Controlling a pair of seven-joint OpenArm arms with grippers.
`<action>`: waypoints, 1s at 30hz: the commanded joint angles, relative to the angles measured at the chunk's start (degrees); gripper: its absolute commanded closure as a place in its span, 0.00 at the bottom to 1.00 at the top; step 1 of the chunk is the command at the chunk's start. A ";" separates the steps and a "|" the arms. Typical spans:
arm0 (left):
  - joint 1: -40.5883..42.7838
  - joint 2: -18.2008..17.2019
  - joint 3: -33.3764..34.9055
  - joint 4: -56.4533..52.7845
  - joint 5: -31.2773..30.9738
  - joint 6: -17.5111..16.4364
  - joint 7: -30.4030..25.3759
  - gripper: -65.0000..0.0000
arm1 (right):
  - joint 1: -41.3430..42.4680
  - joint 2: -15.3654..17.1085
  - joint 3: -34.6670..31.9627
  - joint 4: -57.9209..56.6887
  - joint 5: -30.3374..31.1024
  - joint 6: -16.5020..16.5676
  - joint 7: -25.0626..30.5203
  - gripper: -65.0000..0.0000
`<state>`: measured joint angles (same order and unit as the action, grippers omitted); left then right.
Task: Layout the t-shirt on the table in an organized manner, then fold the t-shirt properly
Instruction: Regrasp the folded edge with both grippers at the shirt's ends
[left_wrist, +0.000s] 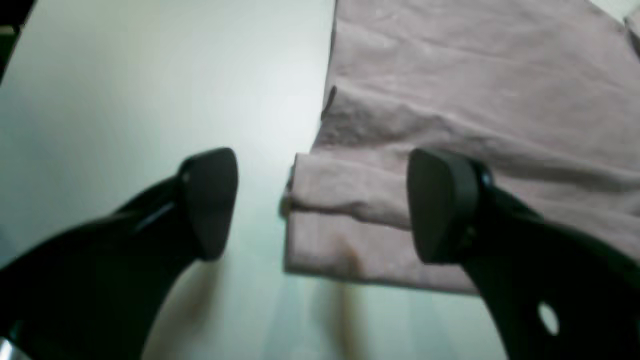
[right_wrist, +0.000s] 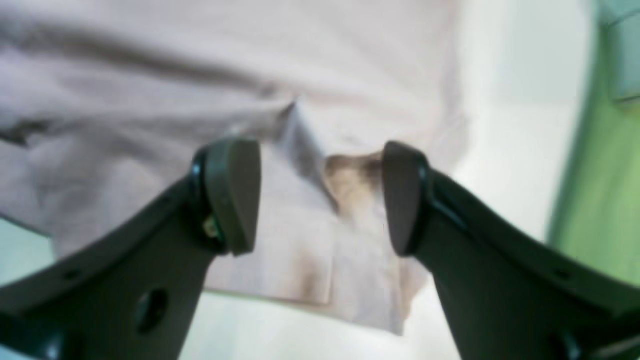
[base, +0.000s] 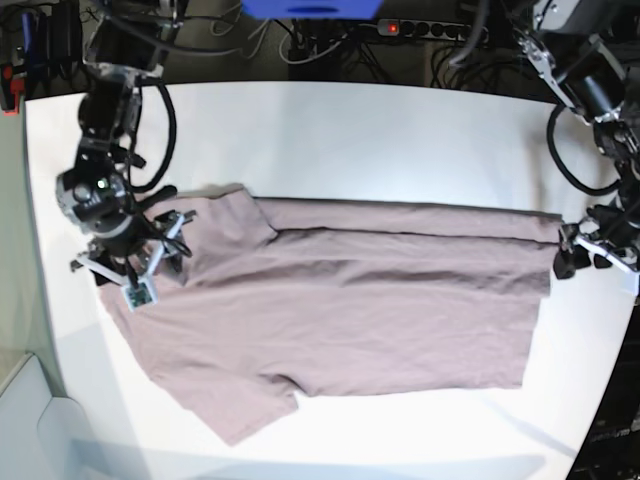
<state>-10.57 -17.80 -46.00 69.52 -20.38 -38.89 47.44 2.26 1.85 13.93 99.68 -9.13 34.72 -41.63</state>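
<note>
Because the t-shirt (base: 350, 310) is soft and floppy, both wide-open, empty jaws should pinch the hems just below them.

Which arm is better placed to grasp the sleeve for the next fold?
Probably the right gripper. It hangs open directly over the t-shirt at its upper sleeve. The left gripper, also open, sits at the opposite hem, far from both sleeves.

Both claws (left_wrist: 322, 205) (right_wrist: 322, 197) agape, empty.

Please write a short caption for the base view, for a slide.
Both open grippers, left and right, flank the partly folded t-shirt on the table.
</note>
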 joint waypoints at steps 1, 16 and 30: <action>0.77 -0.97 -0.29 1.39 -0.41 -0.09 -0.80 0.20 | -0.90 0.04 0.88 1.73 -0.06 0.05 0.44 0.41; 2.26 -0.79 0.24 -6.61 0.12 -0.09 -6.78 0.21 | -7.14 -0.22 5.45 3.31 0.11 0.05 0.97 0.41; 2.08 -0.62 0.15 -6.97 0.12 -0.09 -6.87 0.68 | -7.05 -0.13 7.47 3.31 0.11 0.05 0.97 0.41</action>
<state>-7.46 -17.28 -45.65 61.82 -19.11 -38.81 41.71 -5.45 1.23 21.08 101.86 -9.54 34.72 -41.89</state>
